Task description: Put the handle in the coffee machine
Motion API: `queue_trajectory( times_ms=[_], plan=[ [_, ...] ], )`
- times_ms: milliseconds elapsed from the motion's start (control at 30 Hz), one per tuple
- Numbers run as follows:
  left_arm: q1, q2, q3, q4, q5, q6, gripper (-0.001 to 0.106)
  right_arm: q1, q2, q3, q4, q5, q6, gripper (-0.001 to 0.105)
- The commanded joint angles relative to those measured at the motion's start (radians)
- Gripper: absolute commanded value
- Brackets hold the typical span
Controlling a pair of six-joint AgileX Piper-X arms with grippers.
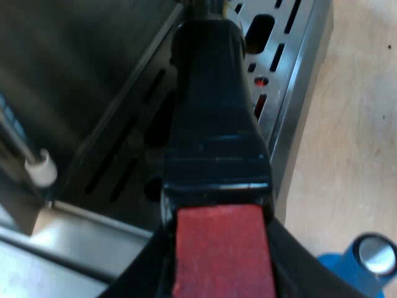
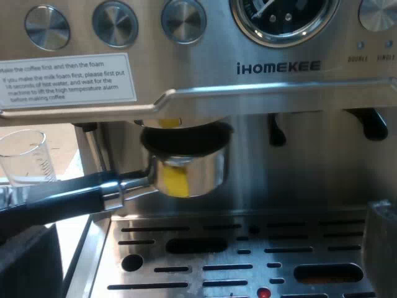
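**Left wrist view.** The holder (image 1: 211,112) is clamped by its dark handle in the left gripper (image 1: 222,273). The black fingers (image 1: 146,279) are pressed against either side of the red end (image 1: 223,254). From the gripper the handle runs straight ahead, over the slotted drip tray (image 1: 291,68) that lies below. A steam wand (image 1: 40,169) with a white tip is seen ahead and to one side of the handle. A blue tamper (image 1: 369,261) stands on the counter (image 1: 353,124), close beside the gripper and off the tray.

**Right wrist view.** The machine (image 2: 279,67) is faced by the right gripper (image 2: 205,261). Its fingers (image 2: 384,248) are spread wide and nothing is held between them; the drip tray is seen in the gap. Ahead of and above this gripper, the holder's metal basket (image 2: 186,167) is just below the group head. The handle sticks out sideways toward a glass (image 2: 25,158). The holder is not locked in. A gauge (image 2: 285,15) and a row of knobs (image 2: 115,23) are seen higher on the front.
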Motion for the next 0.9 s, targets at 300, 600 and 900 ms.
queue_trajectory(
  times_ms=[300,600,900],
  plan=[
    [-0.017,-0.008,-0.01,-0.053,0.072,-0.033,0.0,-0.01,0.0,0.001,0.004,0.014,-0.01,0.102],
    [-0.017,-0.008,-0.01,-0.131,0.072,-0.141,0.0,-0.01,0.0,0.001,0.004,0.014,-0.01,0.102],
    [0.003,-0.008,-0.01,-0.14,0.072,-0.149,0.0,-0.01,0.0,0.001,0.004,0.014,-0.01,0.102]
  ],
)
